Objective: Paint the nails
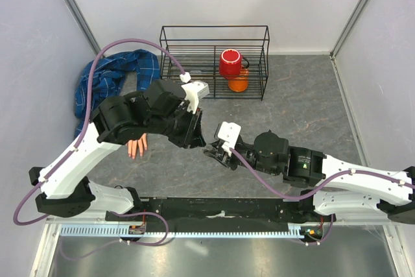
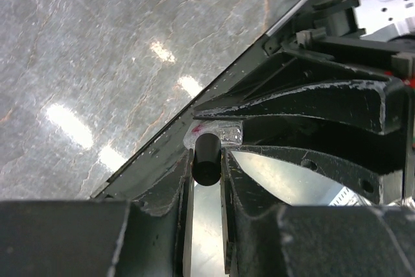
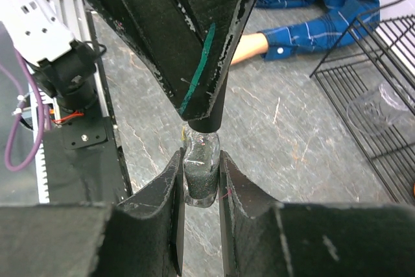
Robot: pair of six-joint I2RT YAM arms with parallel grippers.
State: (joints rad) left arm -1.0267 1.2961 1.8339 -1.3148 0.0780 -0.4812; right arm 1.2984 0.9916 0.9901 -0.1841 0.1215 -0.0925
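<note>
The fake hand (image 1: 137,148) lies on the table left of centre, fingers toward the near edge, its blue plaid sleeve (image 1: 115,76) running back left; the nails are too small to make out. Its peach wrist (image 3: 250,46) shows in the right wrist view. My right gripper (image 3: 201,157) is shut on a small glass polish bottle (image 3: 201,174) holding dark glittery liquid, held above the table. My left gripper (image 2: 207,155) comes from above and is shut on the bottle's black cap (image 2: 207,163). In the top view both grippers, left (image 1: 196,135) and right (image 1: 214,150), meet right of the hand.
A black wire basket (image 1: 214,30) stands at the back with a red cup (image 1: 230,64) and an orange object (image 1: 238,83) inside. White walls enclose the table. The arms' black base rail (image 1: 220,209) runs along the near edge.
</note>
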